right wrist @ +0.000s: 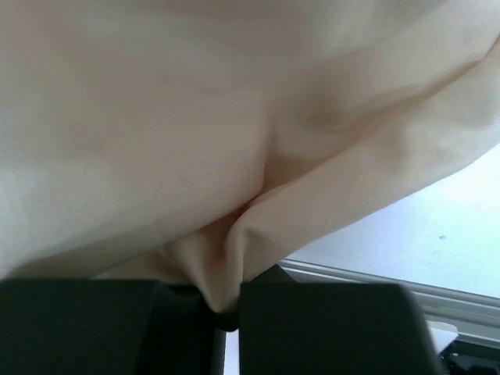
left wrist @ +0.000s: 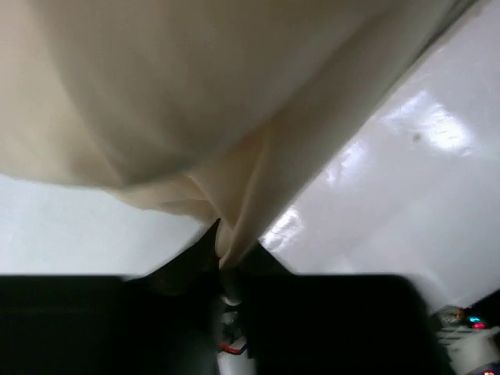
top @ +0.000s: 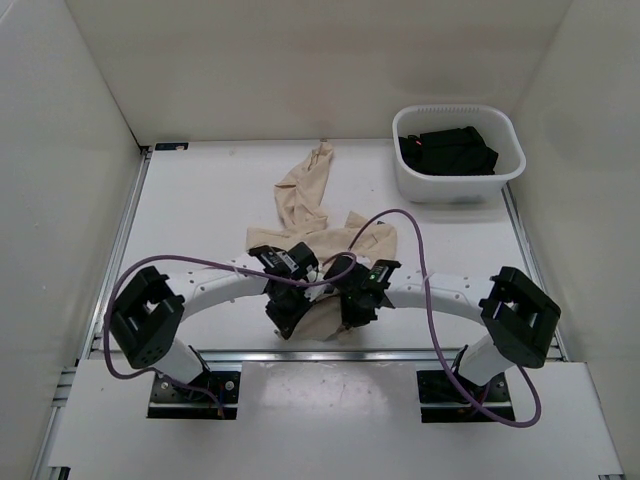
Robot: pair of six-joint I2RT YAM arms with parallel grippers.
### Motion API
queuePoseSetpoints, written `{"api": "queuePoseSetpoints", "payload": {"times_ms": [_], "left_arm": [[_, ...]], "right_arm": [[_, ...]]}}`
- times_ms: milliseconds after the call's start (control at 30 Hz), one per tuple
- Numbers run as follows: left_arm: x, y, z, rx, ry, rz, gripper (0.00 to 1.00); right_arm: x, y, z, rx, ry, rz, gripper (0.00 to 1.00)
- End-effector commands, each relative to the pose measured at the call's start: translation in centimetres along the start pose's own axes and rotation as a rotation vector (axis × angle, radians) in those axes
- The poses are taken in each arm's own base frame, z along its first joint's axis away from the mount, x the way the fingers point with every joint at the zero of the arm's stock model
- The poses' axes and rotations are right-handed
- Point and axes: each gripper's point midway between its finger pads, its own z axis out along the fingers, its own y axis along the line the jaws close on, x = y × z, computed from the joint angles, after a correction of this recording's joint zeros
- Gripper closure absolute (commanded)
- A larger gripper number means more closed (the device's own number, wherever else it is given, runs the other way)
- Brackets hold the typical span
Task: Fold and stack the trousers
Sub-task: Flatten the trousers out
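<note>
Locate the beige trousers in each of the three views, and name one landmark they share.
Top external: the trousers lie mid-table, far middle to near edge.
Left wrist: the trousers fill the upper frame, a fold pinched in the left end effector.
Right wrist: the trousers fill most of the frame, pinched in the right end effector.
Shared landmark: the white table.

White tub (top: 455, 188) far-R on table (top: 190, 230), dark items (top: 450, 152) inside.
</note>
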Motion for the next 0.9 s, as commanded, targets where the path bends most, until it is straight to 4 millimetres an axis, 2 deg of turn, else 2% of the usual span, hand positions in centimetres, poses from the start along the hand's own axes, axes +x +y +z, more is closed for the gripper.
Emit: {"api": "queuePoseSetpoints", "payload": {"times_ms": [0, 33, 67, 100, 133, 167, 200, 233, 267, 300, 333, 367, 400, 433, 467, 500, 567, 600, 667, 700, 733, 767, 800, 833, 867], "left_arm": [[-2.4, 1.0, 0.1, -0.046, -0.065, 0.022, 0.86], [-3.0, 1.3, -0.2, -0.057, -0.083, 0.016, 0.86], [-3.8, 2.7, -1.7, -0.107, -0.130, -0.013, 0.86], [-5.4, 5.0, -5.0, -0.196, -0.218, -0.062, 0.86], [-5.7, 8.4, -8.1, -0.297, -0.302, -0.155, 0.86], [-6.9, 10.3, -11.4, -0.348, -0.397, -0.210, 0.86], [-7.1, 12.4, -14.1, -0.398, -0.464, -0.275, 0.86], [-5.8, 16.5, -17.8, -0.480, -0.544, -0.414, 0.86], [-5.9, 18.8, -22.0, -0.562, -0.632, -0.477, 0.86], [-5.1, 20.6, -24.4, -0.612, -0.676, -0.538, 0.86], [-4.2, 22.1, -26.7, -0.660, -0.717, -0.594, 0.86], [-1.7, 24.8, -29.2, -0.721, -0.750, -0.700, 0.86], [-1.1, 25.9, -31.9, -0.764, -0.800, -0.735, 0.86], [0.0, 27.0, -33.1, -0.801, -0.810, -0.778, 0.86], [2.0, 28.7, -34.3, -0.844, -0.825, -0.845, 0.86], [3.0, 29.3, -35.8, -0.883, -0.851, -0.872, 0.86], [4.8, 30.5, -36.9, -0.926, -0.871, -0.924, 0.86], [6.1, 31.6, -37.5, -0.958, -0.884, -0.961, 0.86], [7.7, 32.8, -38.3, -1.013, -0.887, -1.006, 0.86], [9.3, 33.2, -40.0, -1.056, -0.912, -1.038, 0.86], [9.9, 33.7, -40.3, -1.060, -0.914, -1.056, 0.86], [10.8, 34.1, -40.7, -1.074, -0.913, -1.078, 0.86], [12.4, 34.5, -41.6, -1.104, -0.917, -1.116, 0.86], [13.4, 35.0, -41.4, -1.110, -0.905, -1.141, 0.86], [14.0, 35.1, -41.5, -1.110, -0.908, -1.154, 0.86]], "right_arm": [[-1.1, 0.7, -0.9, -0.016, -0.020, 0.027, 1.00], [-1.4, 0.2, -1.4, -0.010, -0.032, 0.036, 1.00], [-1.4, -0.5, -1.7, 0.019, -0.045, 0.026, 1.00], [-1.6, -3.8, -3.1, 0.112, -0.043, 0.045, 1.00], [-2.5, -5.8, -3.9, 0.152, -0.055, 0.076, 1.00], [-2.4, -8.2, -5.3, 0.202, -0.064, 0.098, 1.00], [-2.6, -9.9, -6.1, 0.229, -0.070, 0.122, 1.00], [-3.5, -12.9, -6.8, 0.273, -0.075, 0.188, 1.00], [-3.8, -14.5, -7.7, 0.294, -0.086, 0.219, 1.00], [-4.1, -16.0, -9.2, 0.299, -0.106, 0.249, 1.00], [-5.9, -18.8, -11.1, 0.341, -0.153, 0.299, 1.00], [-6.7, -20.2, -12.4, 0.362, -0.179, 0.325, 1.00], [-7.1, -22.6, -14.0, 0.409, -0.187, 0.399, 1.00], [-8.1, -23.7, -15.3, 0.428, -0.210, 0.414, 1.00], [-10.0, -24.4, -17.4, 0.439, -0.262, 0.403, 1.00], [-10.9, -25.4, -18.8, 0.467, -0.291, 0.418, 1.00], [-12.1, -27.1, -21.0, 0.512, -0.341, 0.456, 1.00], [-13.5, -27.5, -22.9, 0.529, -0.400, 0.463, 1.00], [-13.7, -29.5, -25.6, 0.627, -0.460, 0.502, 1.00], [-13.9, -30.4, -26.7, 0.655, -0.490, 0.535, 1.00], [-14.4, -30.7, -28.6, 0.670, -0.543, 0.549, 1.00], [-14.6, -31.1, -29.6, 0.691, -0.570, 0.564, 1.00], [-14.4, -31.7, -30.9, 0.727, -0.605, 0.585, 1.00], [-14.4, -31.7, -32.1, 0.734, -0.650, 0.594, 1.00], [-14.2, -31.7, -32.5, 0.741, -0.664, 0.598, 1.00]]}}
